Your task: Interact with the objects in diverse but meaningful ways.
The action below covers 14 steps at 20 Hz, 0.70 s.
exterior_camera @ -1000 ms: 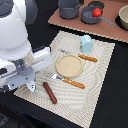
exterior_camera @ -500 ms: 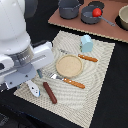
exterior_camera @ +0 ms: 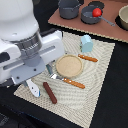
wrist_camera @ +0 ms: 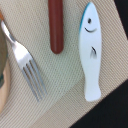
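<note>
A brown sausage (exterior_camera: 50,92) lies on the striped mat near its front left corner, also in the wrist view (wrist_camera: 56,25). Beside it lies a small white fish-shaped piece (exterior_camera: 33,89) with a blue tip (wrist_camera: 91,50). A pale blue cup (exterior_camera: 86,43) stands at the mat's far edge. A red tomato (exterior_camera: 96,12) sits in a grey long-handled saucepan (exterior_camera: 90,18) on the brown board behind. My arm's white body (exterior_camera: 30,50) hangs over the mat's left side, above the sausage and fish. The gripper fingers are hidden in the wrist view, but one dark tip shows in the exterior view.
A round tan plate (exterior_camera: 68,66) sits mid-mat with an orange-handled fork (exterior_camera: 67,80) in front and a knife (exterior_camera: 88,58) behind; the fork's tines (wrist_camera: 27,70) show in the wrist view. Another dark pot (exterior_camera: 69,8) and a bowl (exterior_camera: 123,17) stand on the board.
My arm has moved toward the exterior view's right, further over the mat's left side. The fish has moved toward the front right; the other objects have not moved.
</note>
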Tool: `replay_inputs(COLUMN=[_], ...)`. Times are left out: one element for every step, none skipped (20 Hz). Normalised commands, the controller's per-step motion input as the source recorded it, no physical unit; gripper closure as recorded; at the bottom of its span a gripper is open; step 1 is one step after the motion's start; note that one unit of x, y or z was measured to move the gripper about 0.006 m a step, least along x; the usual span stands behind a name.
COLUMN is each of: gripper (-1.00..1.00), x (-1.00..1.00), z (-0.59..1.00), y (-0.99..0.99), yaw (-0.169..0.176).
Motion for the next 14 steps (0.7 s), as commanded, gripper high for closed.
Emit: replay_inputs(gripper=[-1.00,-1.00,-1.00,-1.00,-1.00,-1.00,-1.00,-1.00,-1.00,-1.00,-1.00,-1.00,-1.00,-1.00], x=[1.00,1.00,1.00,1.00,1.00,0.80,0.63,0.59,0.61,0.56,0.51,0.50,0.43,0.14], z=[0.00,-0.06,-0.12,-0.18,-0.19,-0.19,-0.20,-0.22,-0.21,-0.21,-0.24,-0.23,-0.21,-0.11], y=[-0.11,-0.13,-0.14,-0.16,-0.13,-0.10,-0.05,-0.05,-0.04,-0.07,-0.12,-0.10,-0.08,-0.01], yaw=[0.000,-0.005,-0.009,-0.012,-0.010,-0.006,0.000,0.000,0.000,0.000,0.000,0.000,0.000,0.000])
